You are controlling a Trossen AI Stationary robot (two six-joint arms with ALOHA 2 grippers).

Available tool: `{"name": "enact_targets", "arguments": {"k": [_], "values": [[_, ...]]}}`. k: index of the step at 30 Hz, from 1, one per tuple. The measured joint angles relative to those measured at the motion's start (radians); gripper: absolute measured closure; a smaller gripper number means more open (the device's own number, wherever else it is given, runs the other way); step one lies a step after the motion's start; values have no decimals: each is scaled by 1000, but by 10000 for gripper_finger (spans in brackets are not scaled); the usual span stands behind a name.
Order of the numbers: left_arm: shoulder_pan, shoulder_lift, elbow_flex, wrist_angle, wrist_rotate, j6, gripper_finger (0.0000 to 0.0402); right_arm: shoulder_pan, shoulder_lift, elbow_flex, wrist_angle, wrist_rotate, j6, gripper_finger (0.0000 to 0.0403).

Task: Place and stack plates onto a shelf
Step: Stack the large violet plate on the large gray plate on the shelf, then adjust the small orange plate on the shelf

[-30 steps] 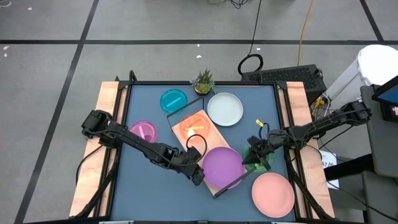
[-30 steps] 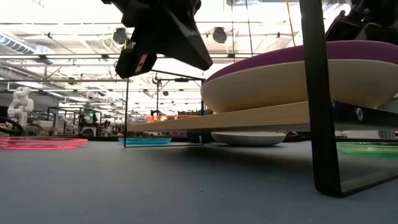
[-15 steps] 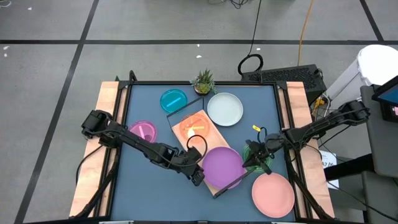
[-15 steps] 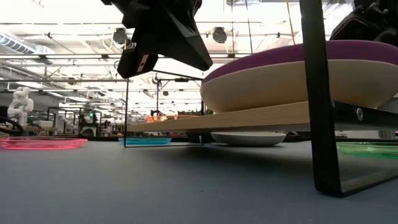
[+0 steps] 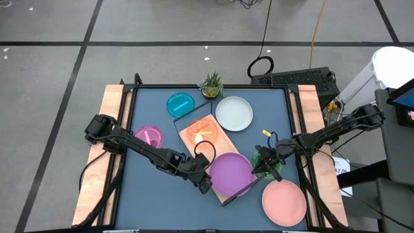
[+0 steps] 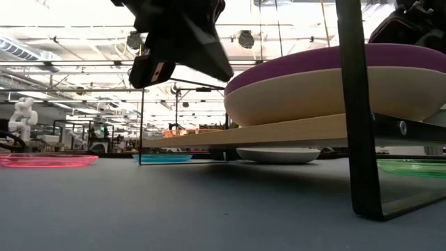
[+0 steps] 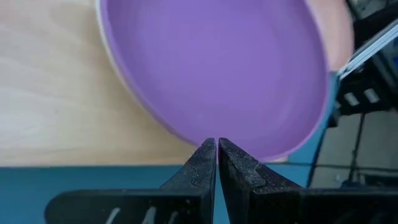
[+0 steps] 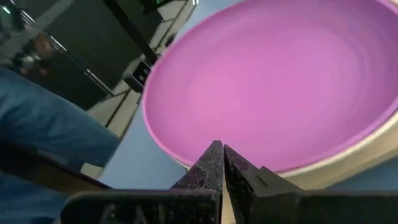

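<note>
The purple plate [image 5: 231, 173] lies on a cream plate [image 6: 327, 97] at the near end of the wooden shelf [image 5: 217, 146]. An orange plate [image 5: 201, 133] sits on the shelf's far end. My left gripper [image 5: 208, 186] is shut at the purple plate's near-left rim. My right gripper [image 5: 259, 169] is shut at its right rim, above the green plate [image 5: 276, 171] that lies on the table. The salmon plate [image 5: 283, 202], pale plate [image 5: 234, 113], cyan plate [image 5: 180, 103] and magenta plate [image 5: 150, 136] lie flat on the table. My left gripper has its shut fingertips [image 7: 210, 149] against the purple plate's near-left rim [image 7: 186, 135], slanting down from the table's left. The plate lies flat on the cream plate. My right gripper has its shut fingertips [image 8: 214, 152] at the plate's right rim [image 8: 180, 152], nearly level from the right.
A small potted plant [image 5: 211, 84] stands at the far edge beside the shelf's corner. The shelf's black wire legs [image 6: 359, 104] stand on the blue table, and the pale plate reaches partly under the board. Wooden rails run along the table's left and right sides.
My right gripper has rolled a little about its own pointing line while staying at the purple plate's right rim. My left gripper has kept its place at the opposite rim.
</note>
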Motion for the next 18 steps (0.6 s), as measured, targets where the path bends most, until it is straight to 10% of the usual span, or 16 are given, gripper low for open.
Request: {"name": "enact_targets", "arguments": {"k": [18], "values": [[-6,15,-1,21,-8,224,378,0,-85,0,-5,5,47,403]]}}
